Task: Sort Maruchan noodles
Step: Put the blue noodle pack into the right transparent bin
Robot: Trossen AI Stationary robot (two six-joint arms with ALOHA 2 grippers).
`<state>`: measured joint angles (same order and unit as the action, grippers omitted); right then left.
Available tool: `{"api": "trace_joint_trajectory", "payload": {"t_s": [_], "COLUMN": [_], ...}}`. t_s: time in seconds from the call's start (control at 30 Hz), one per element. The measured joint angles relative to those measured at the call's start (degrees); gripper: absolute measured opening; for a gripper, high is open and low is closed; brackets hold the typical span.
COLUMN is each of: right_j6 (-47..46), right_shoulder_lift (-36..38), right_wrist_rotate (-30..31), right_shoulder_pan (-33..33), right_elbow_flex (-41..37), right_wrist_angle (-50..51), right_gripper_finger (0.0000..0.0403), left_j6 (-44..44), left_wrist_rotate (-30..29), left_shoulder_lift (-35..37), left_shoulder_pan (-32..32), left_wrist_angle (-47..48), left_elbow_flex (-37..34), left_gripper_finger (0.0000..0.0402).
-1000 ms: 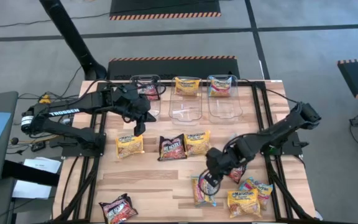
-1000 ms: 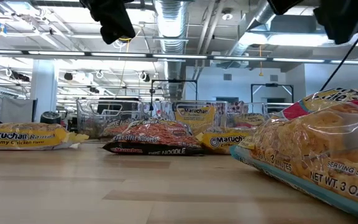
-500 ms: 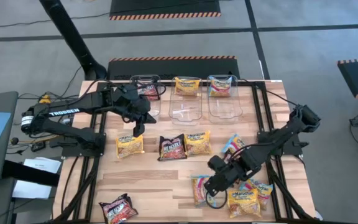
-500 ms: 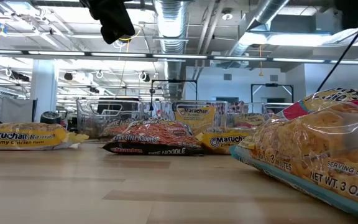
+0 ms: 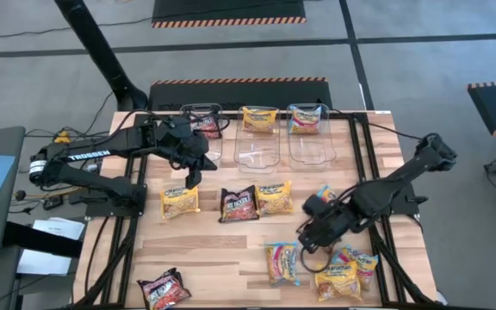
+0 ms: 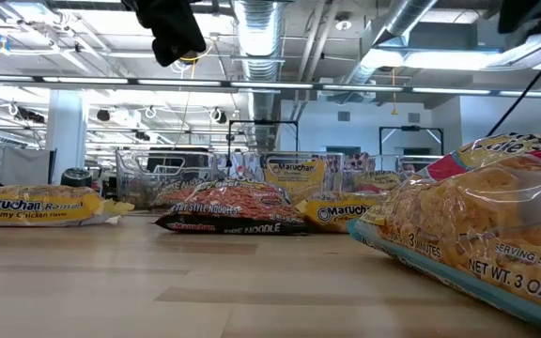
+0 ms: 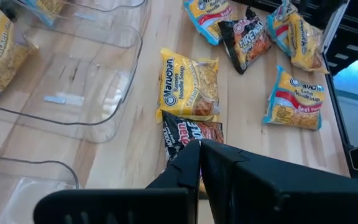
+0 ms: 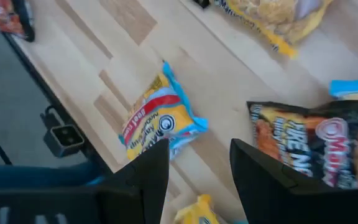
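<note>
The right gripper (image 5: 305, 242) hovers with jaws spread and empty above the loose Maruchan noodles (image 5: 282, 262) on the tabletop (image 5: 205, 245), probably choosing one, while the left gripper (image 5: 193, 179), jaws pressed together, waits near the tubs (image 5: 257, 148).

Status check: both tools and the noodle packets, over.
Left tool shut, empty, beside the tubs. Right tool open, empty, over loose noodle packets. Nothing blocking.
</note>
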<state>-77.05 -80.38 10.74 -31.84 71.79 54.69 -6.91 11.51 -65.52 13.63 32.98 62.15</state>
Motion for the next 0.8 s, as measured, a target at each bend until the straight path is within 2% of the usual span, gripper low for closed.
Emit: {"api": "trace_joint_trajectory", "payload": {"t_s": [0.13,0.23,0.47,0.63,0.8], "right_j6": [1.1,0.3,0.0,-0.1,-0.5], "right_shoulder_lift": [4.5,8.7,16.9,18.1,15.5], "right_wrist_rotate": [0.2,0.1,-0.1,-0.3,-0.6], "right_shoulder_pan": [0.3,-0.1,-1.2,-1.5,-1.5], "right_elbow_flex": [-3.7,-9.6,-20.4,-24.5,-25.4], "right_wrist_angle": [0.5,-0.3,-13.0,-21.3,-24.9], "right_gripper_finger": [0.0192,0.0192,0.0192,0.0192,0.0195], "left_j6": [-1.2,-2.4,-3.9,-3.9,-3.9], "left_wrist_rotate": [0.0,0.0,-0.1,-0.1,-0.1], "left_shoulder_lift": [0.0,0.0,0.0,0.0,0.0], "left_shoulder_pan": [0.0,0.0,0.0,0.0,0.0], "left_wrist_angle": [0.0,-0.1,-0.3,-0.4,-0.4], "left_elbow_flex": [0.0,0.0,0.0,0.0,0.0], "left_gripper_finger": [0.0000,0.0000,0.0000,0.0000,0.0000]}}
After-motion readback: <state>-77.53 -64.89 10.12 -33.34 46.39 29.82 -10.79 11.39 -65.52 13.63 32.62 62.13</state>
